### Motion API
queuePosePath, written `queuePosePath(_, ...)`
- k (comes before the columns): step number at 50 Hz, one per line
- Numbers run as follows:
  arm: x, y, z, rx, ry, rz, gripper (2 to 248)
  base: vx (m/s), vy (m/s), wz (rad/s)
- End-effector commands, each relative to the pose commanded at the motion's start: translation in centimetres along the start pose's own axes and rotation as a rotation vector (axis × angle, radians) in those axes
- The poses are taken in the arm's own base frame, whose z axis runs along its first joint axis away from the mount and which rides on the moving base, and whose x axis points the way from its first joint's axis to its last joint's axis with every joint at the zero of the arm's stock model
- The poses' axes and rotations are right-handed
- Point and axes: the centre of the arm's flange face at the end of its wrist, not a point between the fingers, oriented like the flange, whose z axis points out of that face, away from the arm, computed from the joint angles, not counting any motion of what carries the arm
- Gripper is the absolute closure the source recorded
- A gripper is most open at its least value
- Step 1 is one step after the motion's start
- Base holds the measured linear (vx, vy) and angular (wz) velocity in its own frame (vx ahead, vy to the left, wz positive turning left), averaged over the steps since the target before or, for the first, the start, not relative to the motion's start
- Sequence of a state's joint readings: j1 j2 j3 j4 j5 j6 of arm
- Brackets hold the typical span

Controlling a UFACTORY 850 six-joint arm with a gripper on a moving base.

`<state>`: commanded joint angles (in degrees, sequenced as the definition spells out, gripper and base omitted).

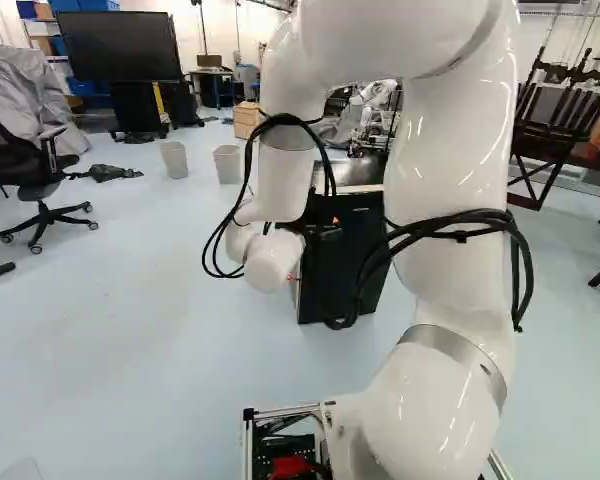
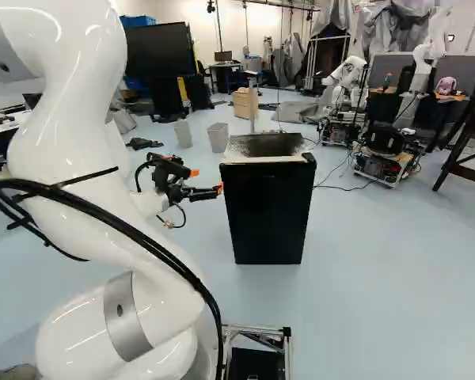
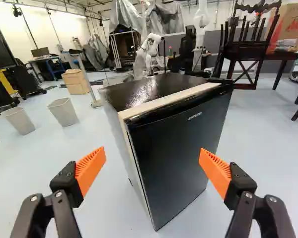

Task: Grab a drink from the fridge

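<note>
The claw [image 2: 207,180] is open, its two fingers spread wide, with the orange pads [image 3: 91,168] well apart and nothing gripped between them. It hangs at the end of the white arm [image 2: 87,158], near the upper part of the small black fridge [image 2: 267,210] and just to the left of it in the right base view. The fridge stands upright on the pale floor [image 1: 130,350], its door [image 3: 181,148] shut. In the wrist view it sits ahead of the claw [image 3: 153,167], beyond the gap between the fingers, turned so that its front and one side both show. A pale strip [image 3: 164,100] runs along the front of its glossy dark top [image 3: 149,89]. In the left base view the arm and its looped black cables cover part of the fridge. Past the fridge stand two grey bins [image 2: 218,137], side by side, a wooden cabinet [image 2: 243,104] and a big dark screen [image 2: 160,51]. Another robot [image 2: 347,83], also white, stands farther back.
</note>
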<state>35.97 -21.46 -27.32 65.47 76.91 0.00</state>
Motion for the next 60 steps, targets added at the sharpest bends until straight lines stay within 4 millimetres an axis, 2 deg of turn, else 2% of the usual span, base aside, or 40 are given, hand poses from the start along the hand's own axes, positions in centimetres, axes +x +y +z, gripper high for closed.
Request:
queuePosePath(28, -0.8, -4.7, 0.9, -0.041, 0.062, 0.041, 3, 0.0, 0.0, 0.0)
queuePosePath(44, -1.0, -7.9, 2.7, -0.043, 0.077, 0.078, 3, 0.0, 0.0, 0.0)
queuePosePath(60, -1.0, -9.2, 4.4, -0.06, 0.088, 0.102, 3, 0.0, 0.0, 0.0)
